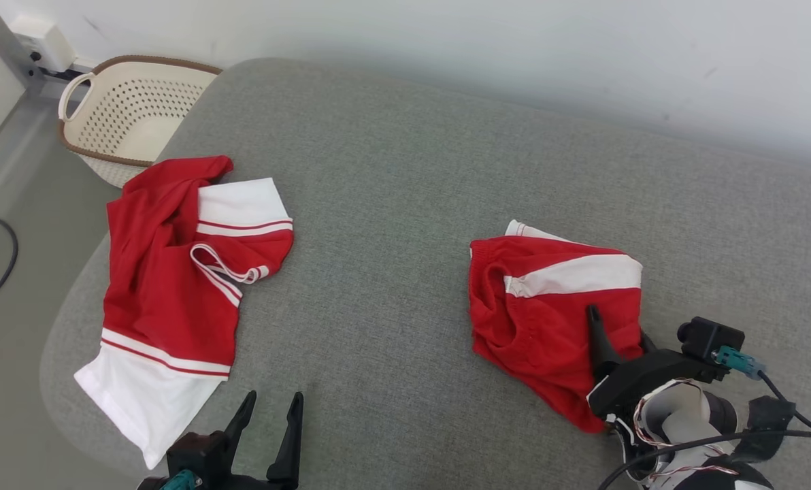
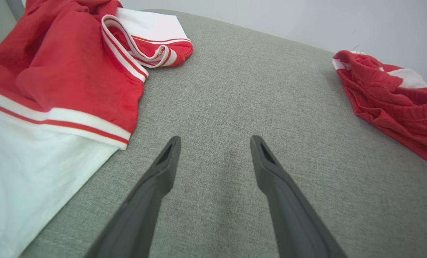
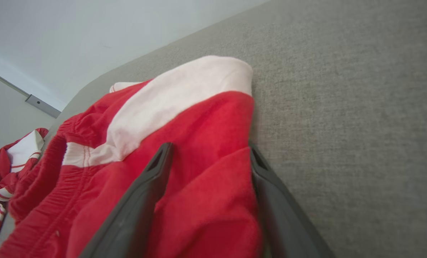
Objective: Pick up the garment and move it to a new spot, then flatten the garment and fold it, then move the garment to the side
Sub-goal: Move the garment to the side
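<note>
The garment [image 1: 548, 306], a crumpled pair of red shorts with a white band, lies on the right of the grey padded surface [image 1: 392, 204]. My right gripper [image 1: 620, 337] is at its near right corner. In the right wrist view the right gripper [image 3: 209, 152] stands open, its two fingers either side of a raised red fold of the garment [image 3: 185, 107]. My left gripper [image 1: 273, 401] is open and holds nothing, low at the front edge. In the left wrist view the left gripper [image 2: 215, 141] points over bare grey cloth, the garment [image 2: 389, 93] far to its right.
A second red-and-white garment, a shirt [image 1: 167, 286], sprawls on the left side, its white hem lying flat near the front-left corner. A cream perforated basket [image 1: 133, 109] stands on the floor beyond the left edge, near a black cable [image 1: 4, 258]. A pale wall runs behind.
</note>
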Controlling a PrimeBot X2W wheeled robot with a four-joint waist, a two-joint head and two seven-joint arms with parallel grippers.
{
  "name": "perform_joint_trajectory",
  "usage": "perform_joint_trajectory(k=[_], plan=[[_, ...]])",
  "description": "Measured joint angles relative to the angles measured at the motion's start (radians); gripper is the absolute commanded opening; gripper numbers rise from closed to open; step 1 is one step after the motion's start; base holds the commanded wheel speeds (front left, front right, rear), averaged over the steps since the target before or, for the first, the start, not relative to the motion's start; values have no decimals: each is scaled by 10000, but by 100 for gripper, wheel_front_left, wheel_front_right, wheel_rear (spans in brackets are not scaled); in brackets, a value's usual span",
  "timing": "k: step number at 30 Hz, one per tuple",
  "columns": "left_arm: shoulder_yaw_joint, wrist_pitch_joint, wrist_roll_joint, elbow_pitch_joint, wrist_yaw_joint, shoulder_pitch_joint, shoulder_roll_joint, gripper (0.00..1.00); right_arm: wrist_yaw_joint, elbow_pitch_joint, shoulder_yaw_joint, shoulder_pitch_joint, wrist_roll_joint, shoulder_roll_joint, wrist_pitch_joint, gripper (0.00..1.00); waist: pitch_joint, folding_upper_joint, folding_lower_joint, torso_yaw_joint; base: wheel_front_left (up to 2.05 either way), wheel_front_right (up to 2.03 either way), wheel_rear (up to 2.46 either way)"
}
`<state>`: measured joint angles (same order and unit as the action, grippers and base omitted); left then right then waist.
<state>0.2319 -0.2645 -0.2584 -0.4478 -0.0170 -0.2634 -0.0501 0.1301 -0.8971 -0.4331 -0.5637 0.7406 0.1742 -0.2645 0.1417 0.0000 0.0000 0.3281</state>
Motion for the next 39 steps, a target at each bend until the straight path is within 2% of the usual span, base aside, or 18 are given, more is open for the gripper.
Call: perform_joint_trajectory(k=[1,2,9,18,37,38,39], plan=[[-12,0,13,0,-2,0,0,100,0,-56,-77,-22,0,-12,-2,5,0,0,0,38,0,0,0],[-23,0,29,0,-2,3,-2,100,0,-96,-113,-34,0,-15,-4,0,-15,0,0,59,0,0,0],[-36,0,73,35,-46,135,-2,100,4,23,242,68,-596,151,12,0,-257,1,0,-131,0,0,0],[54,0,211,316,-84,232,6,100,4,69,779,741,-1383,107,12,0,-737,0,0,-933,0,0,0],[44,0,422,951,19,390,0,100,2,125,1039,1082,-1770,-73,13,0,-1228,0,0,-4221,0,0,0],[44,0,422,951,19,390,0,100,2,125,1039,1082,-1770,-73,13,0,-1228,0,0,-4221,0,0,0],[35,0,472,997,29,384,0,100,2,144,1009,1081,-1774,-92,12,0,-1226,0,-1,-4566,0,0,0]])
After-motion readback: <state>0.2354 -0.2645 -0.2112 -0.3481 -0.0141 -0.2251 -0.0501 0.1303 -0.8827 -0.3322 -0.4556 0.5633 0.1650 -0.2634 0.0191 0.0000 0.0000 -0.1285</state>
